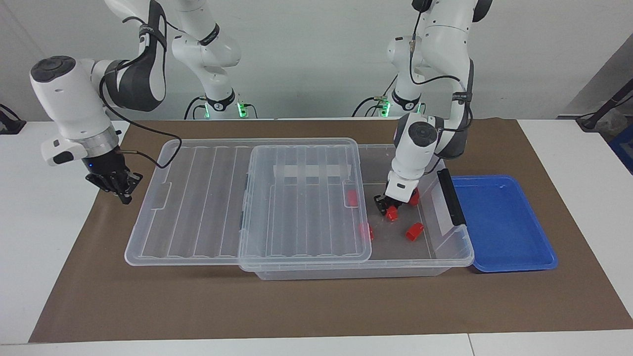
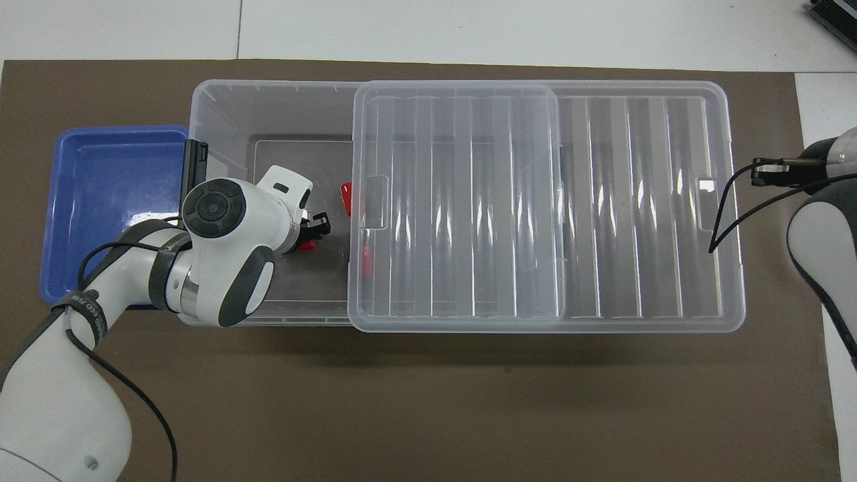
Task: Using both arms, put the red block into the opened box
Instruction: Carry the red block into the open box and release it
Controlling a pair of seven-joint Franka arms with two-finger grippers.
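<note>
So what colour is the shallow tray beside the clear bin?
Blue. The tray sits empty at the left arm's end of the bin; the facing view shows it best.

Red block (image 1: 392, 213); clear ribbed lid (image 1: 247, 198); blue tray (image 1: 504, 225).

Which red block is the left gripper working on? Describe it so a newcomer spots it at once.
Start at the clear box, at its uncovered end beside the blue tray. Several red blocks lie on its floor; the red block meant sits directly under the left gripper. The others lie clear of any gripper.

White jointed arms (image 1: 425, 143) carry dark grey caps, black cables, black end effectors.
</note>
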